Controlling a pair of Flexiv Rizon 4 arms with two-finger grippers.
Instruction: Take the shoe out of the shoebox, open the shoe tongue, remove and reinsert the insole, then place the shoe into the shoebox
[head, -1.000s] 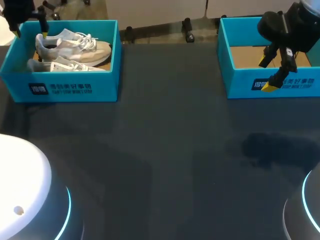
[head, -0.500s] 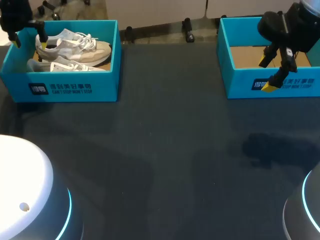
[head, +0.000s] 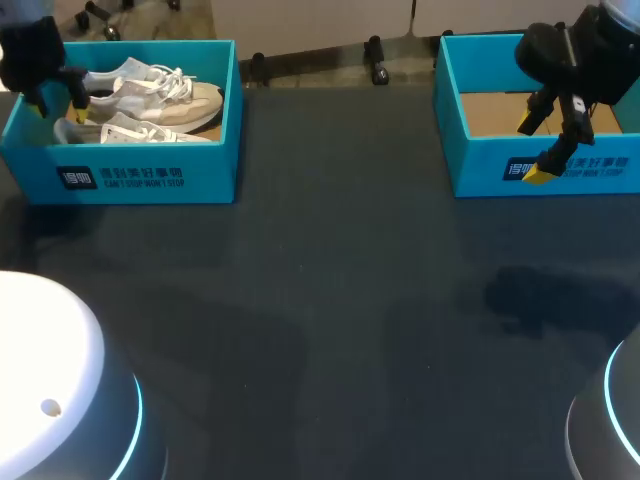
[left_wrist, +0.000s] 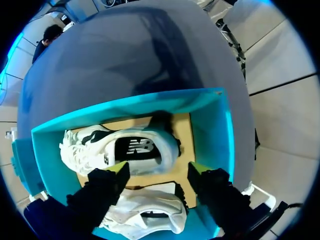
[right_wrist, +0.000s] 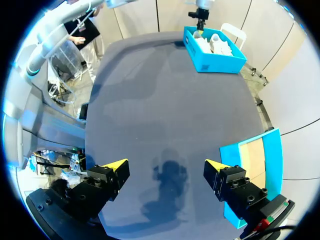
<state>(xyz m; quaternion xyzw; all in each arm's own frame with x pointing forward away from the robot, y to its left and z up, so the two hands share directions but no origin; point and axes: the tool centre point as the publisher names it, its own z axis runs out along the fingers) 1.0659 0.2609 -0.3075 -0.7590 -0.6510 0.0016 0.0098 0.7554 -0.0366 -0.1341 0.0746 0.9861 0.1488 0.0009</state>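
A teal shoebox (head: 150, 175) at the table's far left holds two pale sneakers. The farther shoe (head: 160, 95) stands upright; the nearer shoe (head: 130, 130) lies along the front wall. My left gripper (head: 55, 98) hangs open over the box's left end, at the shoes' heels. In the left wrist view the gripper (left_wrist: 159, 169) straddles the heel part of one shoe (left_wrist: 130, 150), whose dark insole shows. One fingertip (left_wrist: 119, 167) overlaps the shoe's edge, the other is clear of it over cardboard. My right gripper (head: 533, 147) is open over the table in front of the second box.
A second teal shoebox (head: 480, 165) stands at the far right with only a bare cardboard floor, seen beside my right gripper (right_wrist: 167, 167) as a teal wall (right_wrist: 272, 150). Dark tabletop (head: 340, 300) stretches between the boxes. White rounded robot bases sit at both near corners.
My left gripper has come down into the left end of the shoebox, and its fingers have drawn somewhat closer together. The right arm has not moved.
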